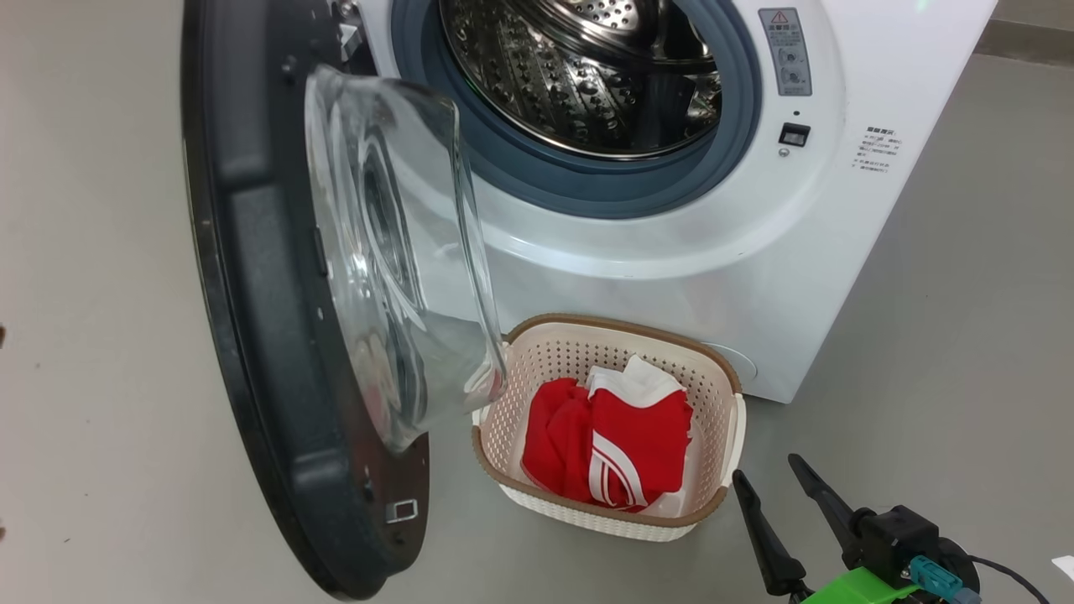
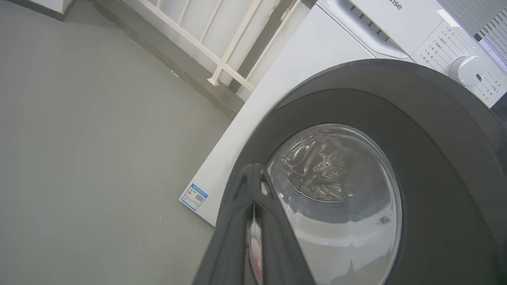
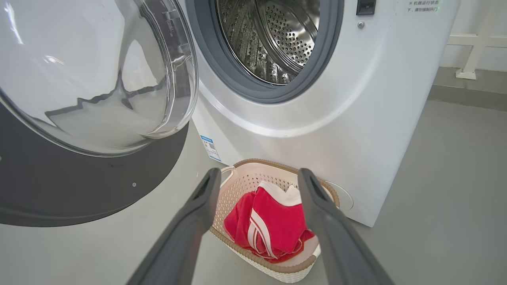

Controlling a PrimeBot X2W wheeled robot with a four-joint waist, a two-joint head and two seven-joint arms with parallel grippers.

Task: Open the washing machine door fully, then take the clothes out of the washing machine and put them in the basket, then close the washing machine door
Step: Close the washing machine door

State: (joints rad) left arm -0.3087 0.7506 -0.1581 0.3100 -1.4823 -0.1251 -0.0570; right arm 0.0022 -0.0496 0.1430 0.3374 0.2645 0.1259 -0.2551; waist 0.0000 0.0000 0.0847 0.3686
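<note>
Partly, the washing machine door (image 1: 268, 277) overlaps the basket (image 1: 625, 324).

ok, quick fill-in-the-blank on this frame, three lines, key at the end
1. The clothes lie inside the ____.
2. The washing machine door stands ____.
3. The right gripper holds ____.

Missing words: basket; open; nothing.

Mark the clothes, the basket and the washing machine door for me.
Clothes (image 1: 562, 445): head view, on the red fabric.
Basket (image 1: 621, 322): head view, on the far brown rim.
Washing machine door (image 1: 268, 335): head view, on the black inner rim.
</note>
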